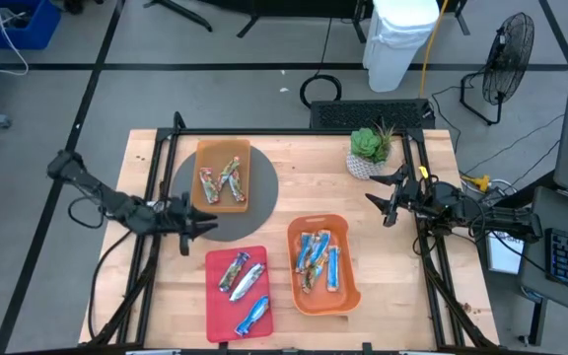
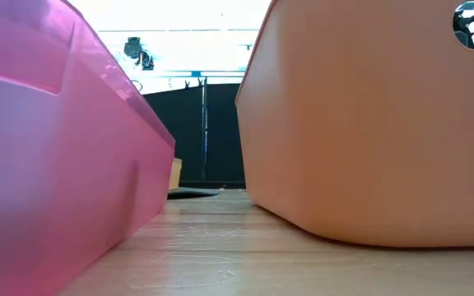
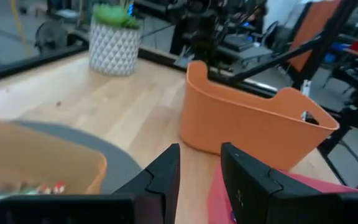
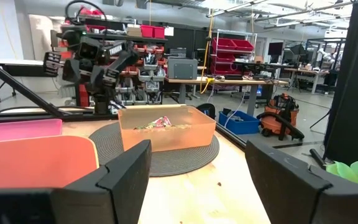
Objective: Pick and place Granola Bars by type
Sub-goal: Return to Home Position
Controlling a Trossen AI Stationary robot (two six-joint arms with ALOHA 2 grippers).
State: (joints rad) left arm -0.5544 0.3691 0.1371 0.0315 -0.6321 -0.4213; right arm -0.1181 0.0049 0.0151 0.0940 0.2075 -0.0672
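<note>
Hovering well above the tabletop (image 1: 402,296) at the edge of the round grey mat (image 1: 180,187), the left end effector (image 1: 203,222) is showing its fingers a little parted in its own wrist view, with nothing between them. The right end effector (image 1: 381,202) is hanging near the potted plant (image 1: 368,158) at the far right side, its fingers spread wide and also carrying nothing.

Moving outward, the Granola Bars (image 1: 316,258) are all lying inside containers. Several blue-wrapped ones are sitting in the orange bin (image 1: 347,296), 3 bars of mixed silvery and blue look are resting in the red bin (image 1: 227,318), and a cluster of green-and-silver ones with red ends is lying in the tan bin (image 1: 205,150) on the mat. No bar is showing loose on the bare wood in the high view.

Judging by this, the sorting is looking unfinished, and sorting the 3 bars in the red bin is remaining. Whether each bin is holding strictly 1 type is hard to tell from above.
</note>
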